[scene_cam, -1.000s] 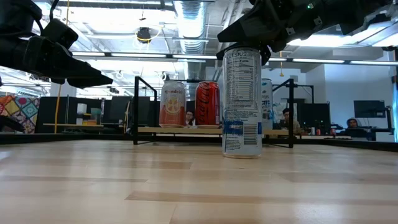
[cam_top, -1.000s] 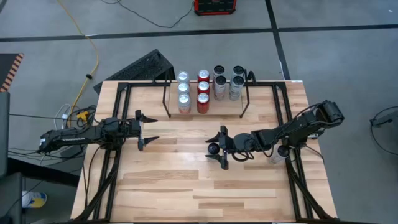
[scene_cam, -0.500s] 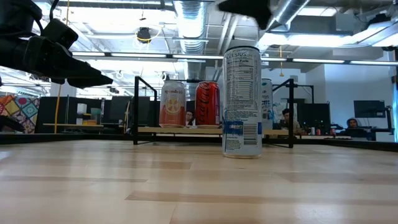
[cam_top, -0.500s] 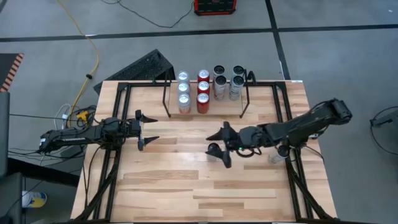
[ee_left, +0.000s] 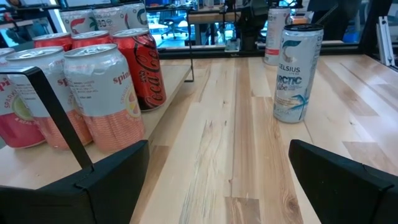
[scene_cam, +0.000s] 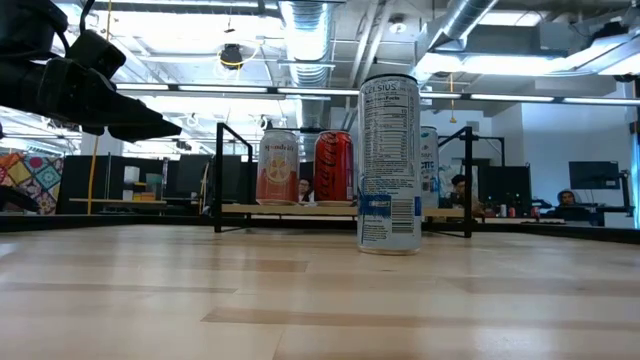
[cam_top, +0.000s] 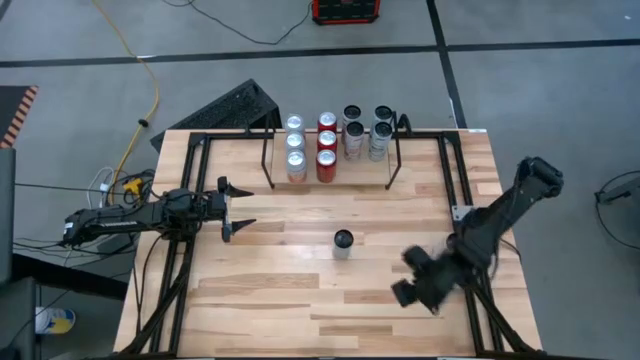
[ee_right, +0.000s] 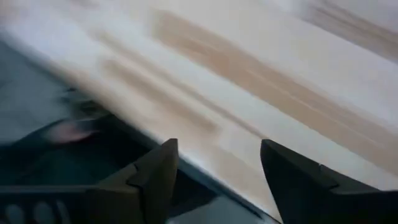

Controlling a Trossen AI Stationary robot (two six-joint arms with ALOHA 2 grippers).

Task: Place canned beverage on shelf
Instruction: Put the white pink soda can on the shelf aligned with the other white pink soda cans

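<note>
— From where does each camera look?
— The high view looks straight down on the whole table (cam_top: 300, 300). The low view sits at board level, facing the room.
— And the wrists?
— Left looks close across the shelf (ee_left: 168, 118); right, close over the table edge. High, low and left wrist views share the standing can (cam_top: 343, 241).

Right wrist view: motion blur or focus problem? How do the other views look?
Right wrist view: the table grain is smeared into streaks, which looks like motion blur, while the right end effector stays crisp. Low view: ceiling lights glare behind the Celsius can, and the left arm is nearly a silhouette. Left wrist view: sharp, labels readable. High view: the right end effector is slightly soft.
</note>
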